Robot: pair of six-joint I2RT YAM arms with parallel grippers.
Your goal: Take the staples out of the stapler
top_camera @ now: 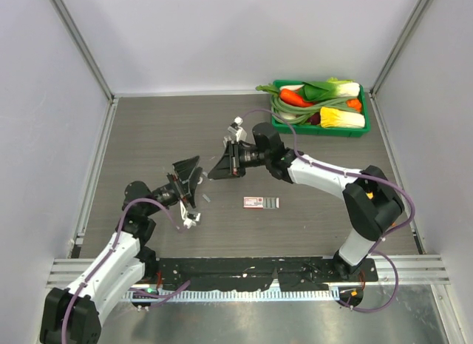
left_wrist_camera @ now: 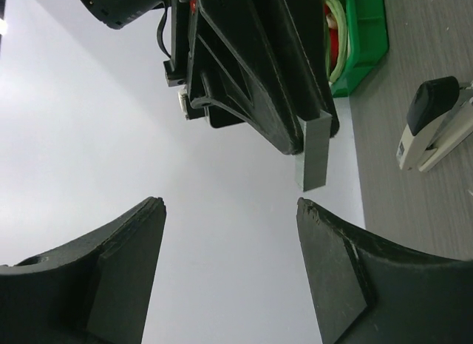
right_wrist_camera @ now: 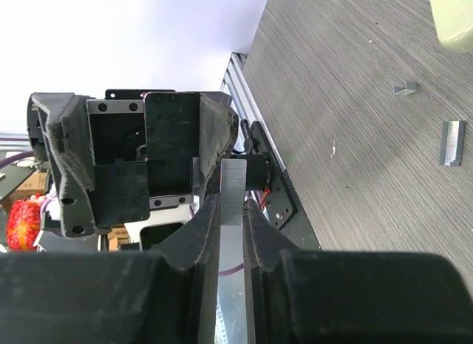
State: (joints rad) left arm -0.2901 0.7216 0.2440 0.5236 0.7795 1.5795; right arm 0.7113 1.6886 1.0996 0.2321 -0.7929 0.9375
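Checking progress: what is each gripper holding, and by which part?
The right gripper pinches the staples across their flat sides, one end poking out beyond the grip. The left gripper holds nothing.

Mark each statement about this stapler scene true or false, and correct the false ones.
1. The right gripper is shut on the staples. True.
2. The left gripper holds the stapler. False: its jaws are open with nothing between them, and the stapler lies on the table.
3. The pink-and-white box sits inside the green tray. False: it lies on the table, apart from the tray.
4. The green tray holds vegetables. True.
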